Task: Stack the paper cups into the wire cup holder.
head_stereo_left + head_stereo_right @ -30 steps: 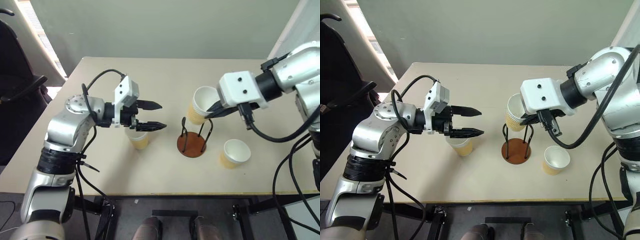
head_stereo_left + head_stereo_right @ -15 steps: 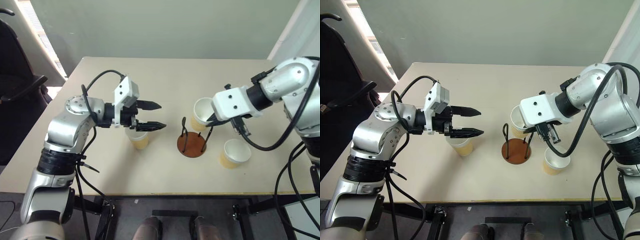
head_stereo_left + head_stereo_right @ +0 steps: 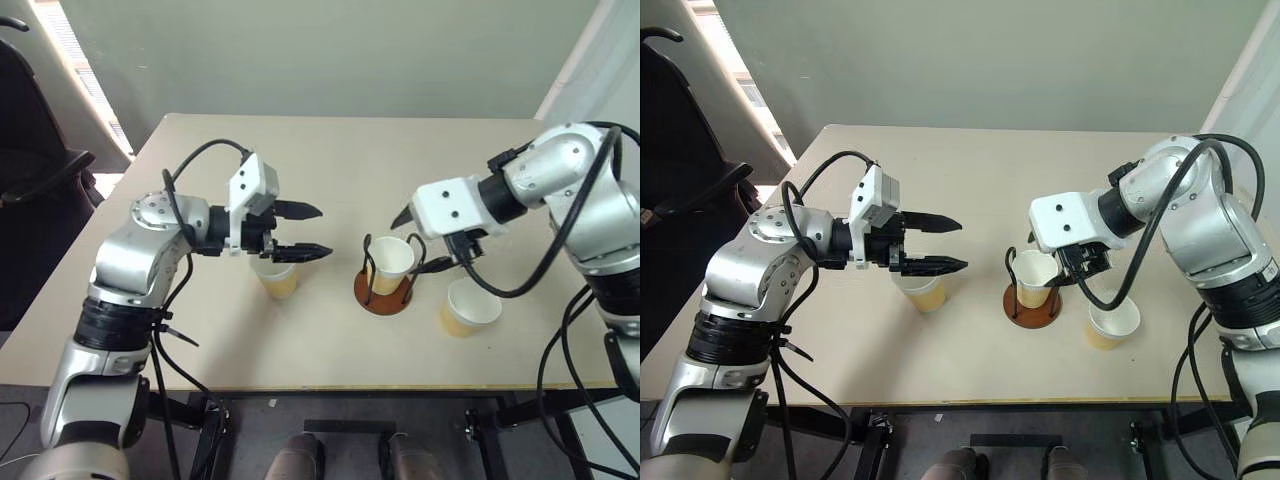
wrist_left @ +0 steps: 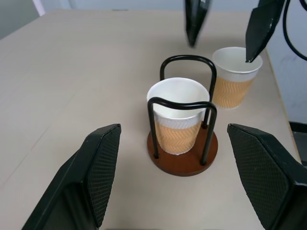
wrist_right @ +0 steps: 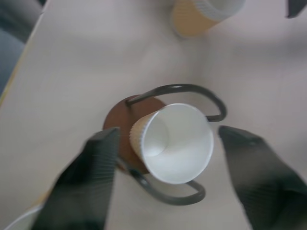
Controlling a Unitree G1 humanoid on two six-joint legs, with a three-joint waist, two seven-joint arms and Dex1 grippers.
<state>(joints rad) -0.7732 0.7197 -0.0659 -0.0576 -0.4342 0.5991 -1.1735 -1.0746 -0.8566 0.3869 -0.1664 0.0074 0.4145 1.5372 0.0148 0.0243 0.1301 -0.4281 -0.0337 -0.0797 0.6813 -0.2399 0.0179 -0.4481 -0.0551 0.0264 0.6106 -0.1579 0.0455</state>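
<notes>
Lowered and let go since a second ago, my right gripper (image 3: 420,241) now stands spread over the tan paper cup (image 3: 391,265) seated upright between the loops of the black wire cup holder (image 3: 384,282), while my left gripper (image 3: 310,231) hangs parted above a second cup (image 3: 274,276), a third (image 3: 469,306) just beside the holder.

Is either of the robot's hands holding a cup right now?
No. Both grippers, left and right, are open and hold nothing; one cup stands in the wire holder.
</notes>
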